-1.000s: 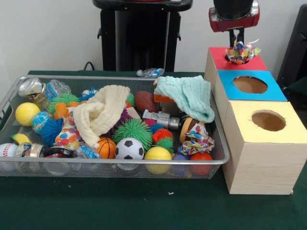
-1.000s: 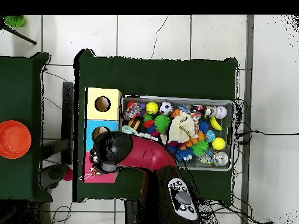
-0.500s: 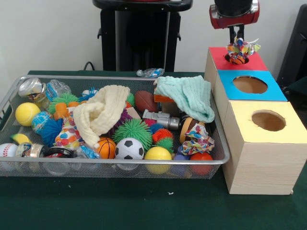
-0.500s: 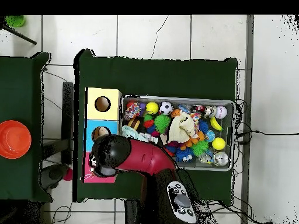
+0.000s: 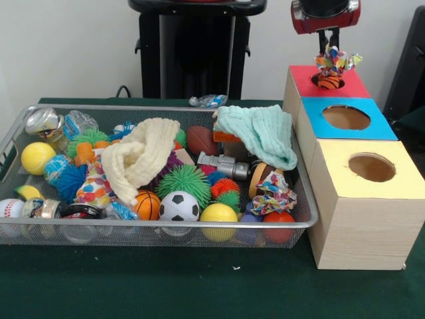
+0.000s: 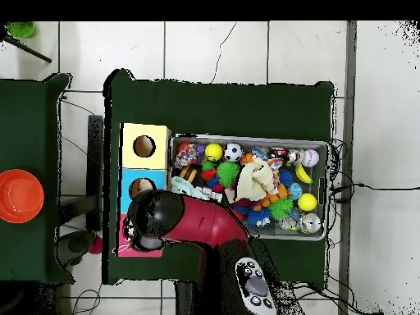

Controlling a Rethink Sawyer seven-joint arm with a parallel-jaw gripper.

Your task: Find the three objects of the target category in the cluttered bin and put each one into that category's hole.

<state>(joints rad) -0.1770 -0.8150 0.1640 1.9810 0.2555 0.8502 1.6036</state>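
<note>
In the front view my gripper (image 5: 329,45) hangs above the red-topped section (image 5: 355,86) of the wooden box, shut on a crumpled multicoloured patterned cloth (image 5: 335,60). The cloth dangles just over the red section's hole, where something orange (image 5: 329,82) shows. A second cloth of the same pattern (image 5: 273,194) lies at the right front of the wire bin (image 5: 166,234). In the overhead view the arm's head (image 6: 152,220) covers the gripper and the red section.
Beside the red section are a blue section with a hole (image 5: 346,117) and a yellow section with a hole (image 5: 371,167). The bin holds several balls, spiky toys, a cream cloth (image 5: 141,156), a mint cloth (image 5: 263,133) and jars. An orange bowl (image 6: 18,195) sits on a side table.
The gripper has risen a little with the patterned cloth, which now hangs higher above the red section's hole. The bin's contents have not moved.
</note>
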